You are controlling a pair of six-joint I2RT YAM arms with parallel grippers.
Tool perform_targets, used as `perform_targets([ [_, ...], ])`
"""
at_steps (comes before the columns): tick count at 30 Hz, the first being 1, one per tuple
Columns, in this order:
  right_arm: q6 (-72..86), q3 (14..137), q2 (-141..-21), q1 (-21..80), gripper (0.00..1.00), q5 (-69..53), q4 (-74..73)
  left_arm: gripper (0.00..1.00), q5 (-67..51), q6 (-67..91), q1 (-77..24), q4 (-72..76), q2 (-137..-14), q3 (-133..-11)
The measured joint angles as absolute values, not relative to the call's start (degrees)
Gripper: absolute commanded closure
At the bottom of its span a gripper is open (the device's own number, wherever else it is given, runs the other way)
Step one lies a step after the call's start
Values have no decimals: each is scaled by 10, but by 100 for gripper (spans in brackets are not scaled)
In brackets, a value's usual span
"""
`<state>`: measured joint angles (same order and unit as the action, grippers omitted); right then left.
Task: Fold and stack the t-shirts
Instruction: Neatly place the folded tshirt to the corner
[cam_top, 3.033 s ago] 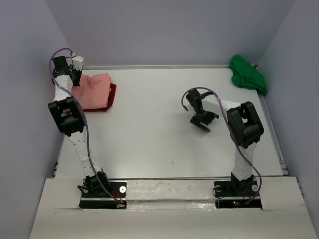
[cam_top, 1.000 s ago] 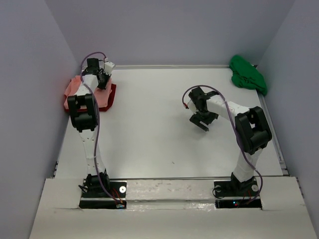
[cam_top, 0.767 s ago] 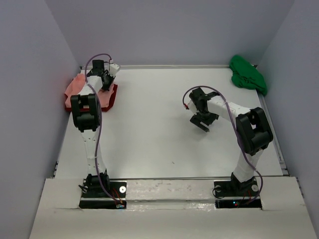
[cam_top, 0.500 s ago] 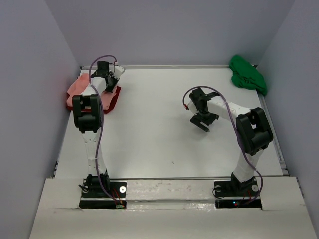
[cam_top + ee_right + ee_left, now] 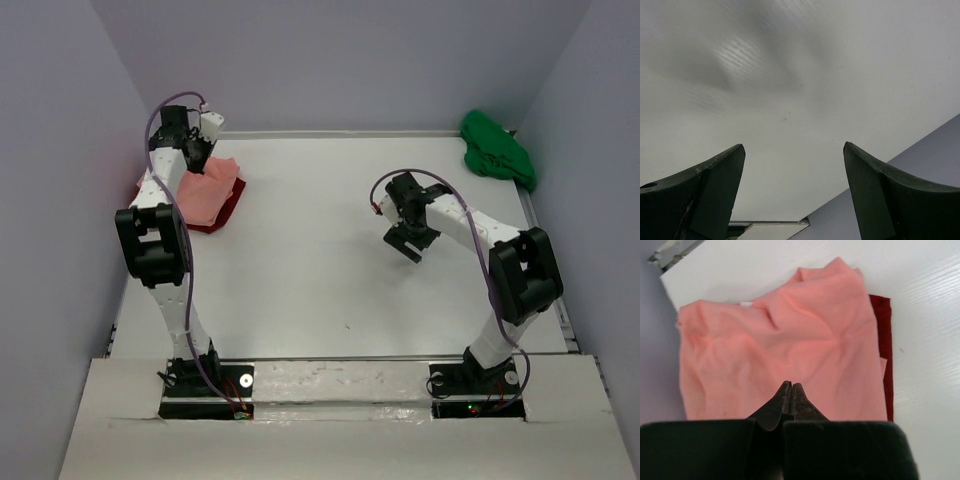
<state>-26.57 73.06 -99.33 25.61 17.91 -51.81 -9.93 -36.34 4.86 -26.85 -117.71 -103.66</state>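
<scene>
Though it lies rumpled, pink shirt (image 5: 790,350) covers red shirt (image 5: 883,340).

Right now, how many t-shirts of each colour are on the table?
salmon-pink t-shirt: 1
deep red t-shirt: 1, lying under the salmon-pink one
green t-shirt: 1, crumpled in the far right corner
Total: 3
</scene>
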Motion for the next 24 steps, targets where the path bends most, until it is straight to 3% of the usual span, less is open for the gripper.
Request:
perform_targets([
  [6, -265, 731, -990, 256, 15, 177, -518, 100, -119, -363, 95, -277, -1116, -1021],
  [11, -265, 731, -990, 256, 15, 175, -519, 100, -135, -376, 117, -272, -1060, -907],
  [24, -265, 730, -991, 256, 15, 175, -518, 100, -183, -391, 139, -235, -1072, -791],
])
